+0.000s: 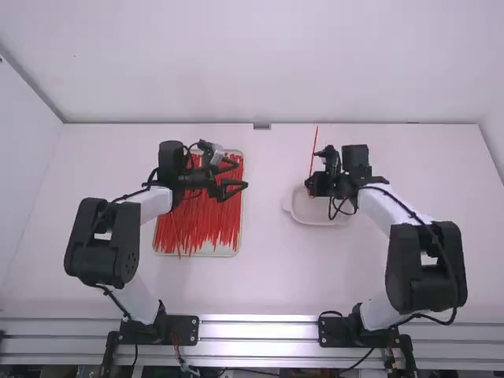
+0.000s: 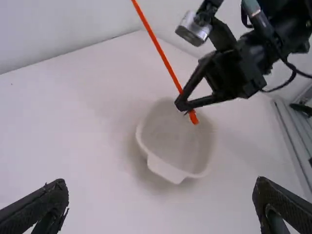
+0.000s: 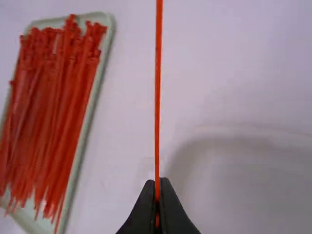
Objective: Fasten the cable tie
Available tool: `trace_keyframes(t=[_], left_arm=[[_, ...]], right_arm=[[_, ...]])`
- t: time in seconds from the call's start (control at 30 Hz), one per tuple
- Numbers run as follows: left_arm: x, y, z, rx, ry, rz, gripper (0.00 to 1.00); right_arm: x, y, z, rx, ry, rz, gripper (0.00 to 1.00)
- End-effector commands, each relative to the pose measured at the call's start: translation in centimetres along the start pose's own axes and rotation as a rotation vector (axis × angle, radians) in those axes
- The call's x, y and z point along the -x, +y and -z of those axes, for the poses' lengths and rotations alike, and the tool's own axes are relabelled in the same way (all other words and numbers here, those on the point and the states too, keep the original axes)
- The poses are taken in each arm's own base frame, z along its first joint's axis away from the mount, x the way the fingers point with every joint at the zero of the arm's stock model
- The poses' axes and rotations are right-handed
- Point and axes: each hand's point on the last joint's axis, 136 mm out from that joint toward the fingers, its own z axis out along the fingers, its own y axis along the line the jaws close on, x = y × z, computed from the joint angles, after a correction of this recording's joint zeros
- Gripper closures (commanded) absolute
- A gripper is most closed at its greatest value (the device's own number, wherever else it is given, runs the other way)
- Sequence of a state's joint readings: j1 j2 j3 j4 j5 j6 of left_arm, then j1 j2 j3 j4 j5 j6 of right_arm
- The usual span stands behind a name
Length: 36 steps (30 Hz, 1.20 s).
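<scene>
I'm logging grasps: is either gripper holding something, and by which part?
The right gripper pinches a thin red plastic cable tie close to one end, with the long rest free. The open left gripper holds nothing.

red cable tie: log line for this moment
right gripper: shut on straight red plastic cable tie over white bowl | left gripper: open over pale tray of red ties

1. You have two grippers: the left gripper [image 1: 239, 175] and the right gripper [image 1: 311, 183].
2. You have one white bowl [image 1: 296, 211].
3. You have one tray [image 1: 239, 213].
4. You have one separate cable tie [image 1: 315, 150].
5. The heap of red ties [image 1: 197, 216] is too dense for you to count.
</scene>
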<state>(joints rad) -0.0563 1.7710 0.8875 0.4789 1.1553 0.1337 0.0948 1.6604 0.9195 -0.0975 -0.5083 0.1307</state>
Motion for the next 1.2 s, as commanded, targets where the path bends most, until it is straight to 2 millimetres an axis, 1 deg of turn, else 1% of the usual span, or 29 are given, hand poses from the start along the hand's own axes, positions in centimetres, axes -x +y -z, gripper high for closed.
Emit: trace_keyframes(t=[0.0, 0.1, 0.2, 0.27, 0.3, 0.37, 0.4, 0.47, 0.5, 0.53, 0.67, 0.77, 0.83, 0.93, 1.0, 1.03, 1.07, 1.13, 1.17], left_arm=[[0.5, 0.2, -0.2, -0.004, -0.005, -0.033, 0.01], [0.5, 0.2, -0.2, -0.006, -0.005, -0.032, 0.01], [0.5, 0.2, -0.2, -0.007, -0.004, -0.028, 0.01], [0.5, 0.2, -0.2, -0.007, -0.004, -0.027, 0.01], [0.5, 0.2, -0.2, -0.008, -0.004, -0.022, 0.01], [0.5, 0.2, -0.2, -0.006, -0.005, -0.024, 0.01], [0.5, 0.2, -0.2, -0.007, -0.005, -0.024, 0.01], [0.5, 0.2, -0.2, -0.008, -0.004, -0.02, 0.01], [0.5, 0.1, -0.2, -0.008, -0.004, -0.02, 0.01], [0.6, 0.1, -0.2, -0.007, -0.006, -0.009, 0.01], [1.5, -0.1, 0.3, 0.0, -0.019, 0.001, 0.01], [2.2, -0.6, 0.5, -0.001, -0.022, -0.007, 0.01], [2.8, -1.4, 0.7, -0.005, -0.022, -0.011, 0.01], [3.5, -2.3, 1.1, 0.003, -0.015, 0.001, 0.01], [3.8, -2.5, 1.3, 0.027, -0.009, 0.008, 0.01], [4.0, -2.7, 1.5, 0.06, 0.002, 0.018, 0.01], [4.0, -2.7, 1.5, 0.064, 0.003, 0.019, 0.01], [4.2, -3.0, 1.9, 0.099, 0.017, 0.034, 0.01], [4.2, -3.0, 1.9, 0.107, 0.021, 0.038, 0.01]], right_arm=[[-0.8, -1.5, -0.1, -0.065, -0.031, -0.058, 1.0], [-1.6, -2.8, -0.6, -0.13, -0.067, -0.085, 1.0], [-2.3, -3.6, -0.8, -0.159, -0.084, -0.087, 1.0], [-2.6, -3.7, -0.9, -0.159, -0.083, -0.087, 1.0], [-2.8, -3.7, -0.9, -0.16, -0.078, -0.08, 0.93], [-2.9, -3.8, -0.9, -0.162, -0.073, -0.073, 0.71], [-2.9, -3.8, -0.9, -0.165, -0.072, -0.073, 0.64], [-2.8, -4.0, -0.9, -0.182, -0.078, -0.071, 0.56], [-2.6, -4.2, -0.8, -0.194, -0.084, -0.071, 0.49], [-2.3, -4.3, -0.7, -0.197, -0.088, -0.07, 0.46], [-1.4, -3.4, -0.2, -0.189, -0.102, -0.056, 0.46], [-0.8, -2.6, 0.4, -0.186, -0.109, -0.031, 0.42], [-0.2, -1.6, 1.4, -0.179, -0.116, -0.032, 0.35], [0.1, -0.6, 2.8, -0.174, -0.118, -0.037, 0.31], [0.2, -0.1, 3.8, -0.175, -0.123, -0.038, 0.3], [0.3, 0.3, 4.6, -0.173, -0.13, -0.034, 0.3], [0.3, 0.5, 4.8, -0.172, -0.132, -0.034, 0.29], [0.2, 1.1, 5.9, -0.17, -0.138, -0.044, 0.3], [0.1, 1.3, 6.1, -0.169, -0.139, -0.047, 0.29]])
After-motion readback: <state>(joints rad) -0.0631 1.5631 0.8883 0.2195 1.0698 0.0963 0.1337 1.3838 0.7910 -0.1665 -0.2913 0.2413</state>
